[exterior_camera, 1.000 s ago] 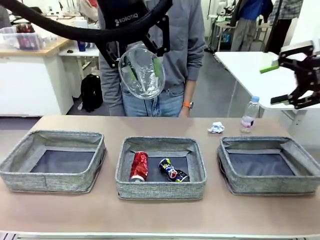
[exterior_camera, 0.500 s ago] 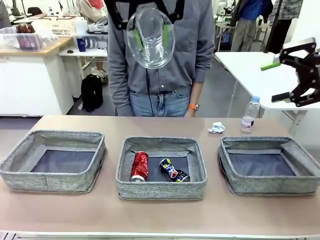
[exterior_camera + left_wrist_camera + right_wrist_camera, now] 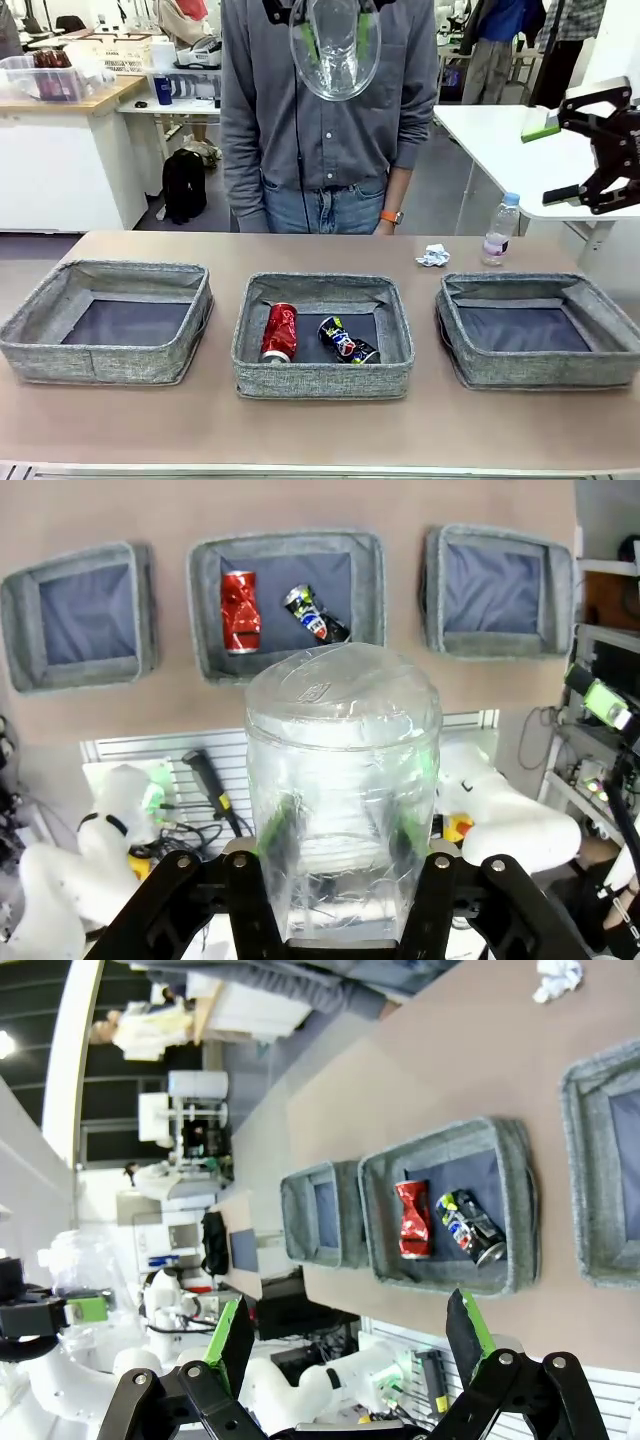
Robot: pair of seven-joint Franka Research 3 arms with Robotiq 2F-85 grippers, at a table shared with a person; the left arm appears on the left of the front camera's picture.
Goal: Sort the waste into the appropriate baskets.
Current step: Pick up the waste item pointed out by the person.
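Cup [image 3: 334, 50] of clear plastic veils the clasping left hand [image 3: 336, 38], cropped at the top edge; right hand [image 3: 552, 160] spread empty.

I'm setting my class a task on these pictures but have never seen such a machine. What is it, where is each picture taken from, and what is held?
It is a two-armed robot sorting waste at a table, with a person opposite. The wide picture looks from between the arms; the other two come from a camera on each wrist. The left gripper, raised high, is shut on a clear plastic cup. The right gripper is open and holds nothing. The middle basket of three holds a red can and a blue-and-yellow can. A water bottle and a paper wad rest on the table beyond the right basket.
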